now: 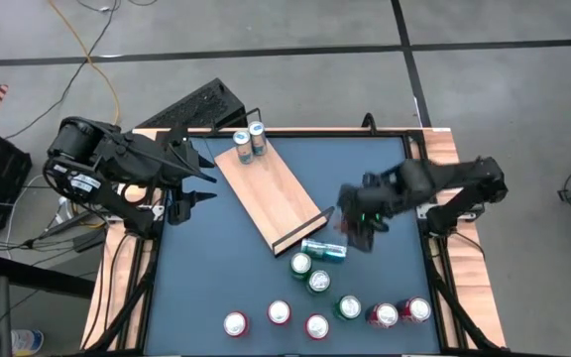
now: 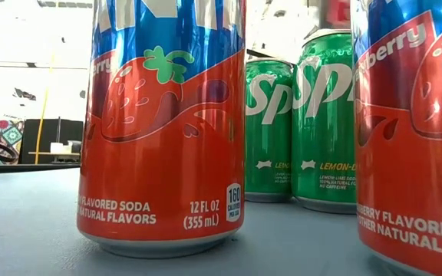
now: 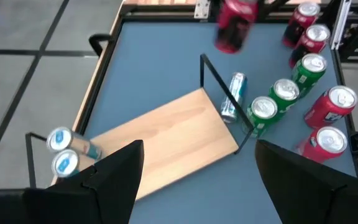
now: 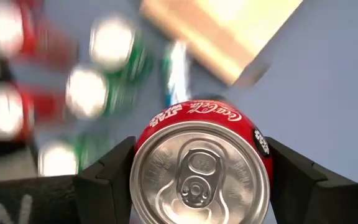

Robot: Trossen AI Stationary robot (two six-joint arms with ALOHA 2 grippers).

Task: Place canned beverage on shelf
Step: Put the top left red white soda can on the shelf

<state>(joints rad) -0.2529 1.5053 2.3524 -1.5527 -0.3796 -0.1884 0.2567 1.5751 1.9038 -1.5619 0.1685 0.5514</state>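
The shelf point(image 1: 271, 193), a light-wood board with black end rails, lies slantwise on the blue table. Two silver-blue cans point(image 1: 249, 139) stand at its far end. A third silver-blue can point(image 1: 323, 249) lies on its side just past the shelf's near rail. My right gripper point(image 1: 357, 220) is above the table beside that rail, shut on a red cola can point(image 4: 201, 168). In the left wrist view the can point(image 3: 234, 26) appears in the air. My left gripper point(image 3: 197, 180) stands open at the table's left, beside the shelf's far end. My right gripper pinches the red cola can between its two fingers point(image 4: 114, 171), one on each side of the can's wall point(image 4: 146, 138) just below the top rim. The fingers come steeply from above and run along the can. The can is lifted clear of the table, its top up.
Several upright cans, green point(image 1: 310, 273) and red point(image 1: 280, 313), stand in a cluster near the table's front edge. In the low view, strawberry soda cans point(image 2: 163, 126) stand close and green cans point(image 2: 298, 130) behind. A black box lies beyond the far left corner.
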